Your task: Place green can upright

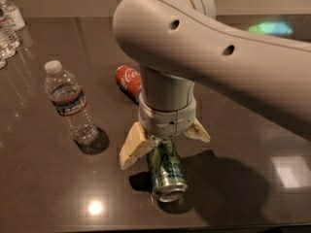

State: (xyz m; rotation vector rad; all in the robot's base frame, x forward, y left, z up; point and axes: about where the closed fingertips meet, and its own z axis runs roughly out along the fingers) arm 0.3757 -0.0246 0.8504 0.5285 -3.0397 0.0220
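Camera view: the green can (168,173) (smooth aluminium, green-and-white swirls) lies on the dark glossy counter (48,198). Its long axis runs 12 to 6 o'clock, silver rim facing 6. The hand (165,150) sits over its 12 o'clock end, wedge-shaped cream fingers (133,149) spread apart, straddling it.

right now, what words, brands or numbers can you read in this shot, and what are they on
"Coca-Cola": white script on the red can, partly hidden behind the arm.
Too blurred to read: the label of the green can, which sits just below the end effector near the table's front edge.
Too blurred to read: the label band on the water bottle.
No other legible text.
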